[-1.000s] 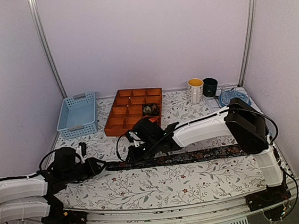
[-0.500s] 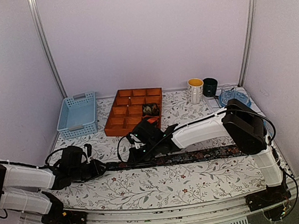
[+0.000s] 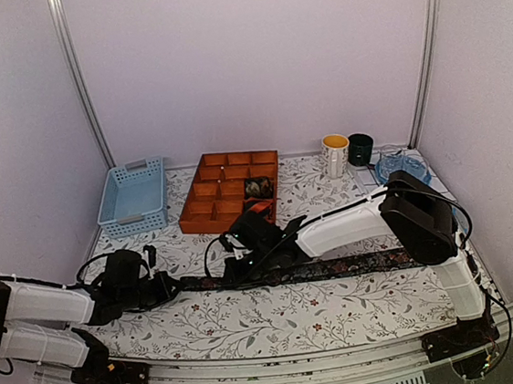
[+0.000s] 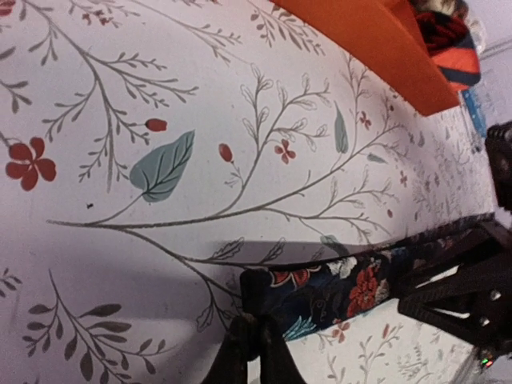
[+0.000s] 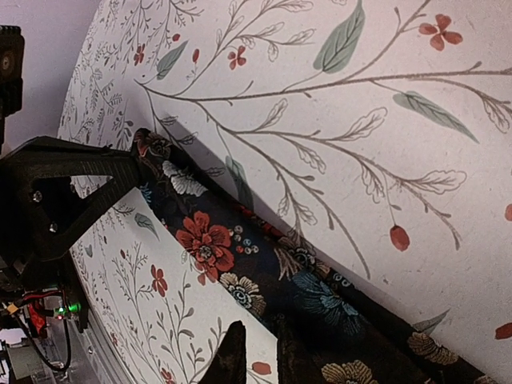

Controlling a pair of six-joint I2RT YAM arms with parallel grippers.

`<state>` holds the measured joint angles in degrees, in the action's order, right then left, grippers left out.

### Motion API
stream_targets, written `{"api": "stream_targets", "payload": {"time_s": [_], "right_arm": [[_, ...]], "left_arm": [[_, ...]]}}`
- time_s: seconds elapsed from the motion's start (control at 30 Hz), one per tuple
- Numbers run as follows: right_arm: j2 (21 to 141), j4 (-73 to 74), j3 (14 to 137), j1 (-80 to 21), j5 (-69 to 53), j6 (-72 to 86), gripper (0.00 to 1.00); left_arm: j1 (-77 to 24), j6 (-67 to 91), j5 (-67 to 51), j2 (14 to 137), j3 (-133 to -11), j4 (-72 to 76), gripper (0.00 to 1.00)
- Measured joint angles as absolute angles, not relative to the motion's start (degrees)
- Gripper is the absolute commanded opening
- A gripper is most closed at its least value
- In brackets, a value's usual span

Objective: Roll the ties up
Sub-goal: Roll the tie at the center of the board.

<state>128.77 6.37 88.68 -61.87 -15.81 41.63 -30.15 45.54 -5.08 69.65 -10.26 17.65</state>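
Observation:
A dark floral tie (image 3: 338, 266) lies flat in a long strip across the patterned tablecloth. My left gripper (image 3: 170, 286) is shut on its left end; in the left wrist view the fingers (image 4: 240, 352) pinch the tie's folded tip (image 4: 264, 300). A little to the right, my right gripper (image 3: 239, 269) rests low on the same tie, its jaws almost closed over the tie's near edge (image 5: 240, 264). Two rolled ties sit in the orange tray: a dark coil (image 3: 258, 188) and a red-and-black one (image 3: 258, 206), whose coil (image 4: 452, 32) also shows in the left wrist view.
The orange compartment tray (image 3: 211, 192) stands at the back centre, a blue basket (image 3: 131, 198) to its left. A white mug (image 3: 335, 154), a dark mug (image 3: 360, 149) and a blue dish (image 3: 399, 166) stand at the back right.
My left gripper has closed on the tie's left end and has come down slightly. The right gripper has stayed at about the same place on the tie.

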Motion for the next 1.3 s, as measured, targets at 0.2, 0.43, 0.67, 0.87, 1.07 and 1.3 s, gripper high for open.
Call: {"api": "stream_targets", "payload": {"time_s": [0.2,0.43,0.67,0.87,1.07,1.3], "right_arm": [[128.7,6.9,90.8,-61.9,-17.0,40.2,0.17],[128.7,8.1,96.1,-61.9,-17.6,38.2,0.18],[128.8,9.7,101.4,-61.9,-17.5,37.4,0.19],[130.5,11.4,106.3,-61.9,-16.2,37.2,0.17],[134.5,14.2,107.8,-61.9,-15.3,37.0,0.15],[136.4,16.7,108.1,-61.9,-15.3,36.9,0.12]], "left_arm": [[-30.1,45.3,-4.9,61.9,-10.2,14.0,0.65],[-30.1,45.7,-2.6,49.8,-10.1,6.2,0.97],[-30.1,45.9,-0.8,44.3,-9.5,4.3,0.97],[-30.1,45.9,-0.8,48.4,-9.5,4.6,0.94],[-30.1,45.9,-1.2,52.7,-9.5,6.5,0.92],[-30.0,45.9,-2.3,55.5,-9.8,8.8,0.9]]}}
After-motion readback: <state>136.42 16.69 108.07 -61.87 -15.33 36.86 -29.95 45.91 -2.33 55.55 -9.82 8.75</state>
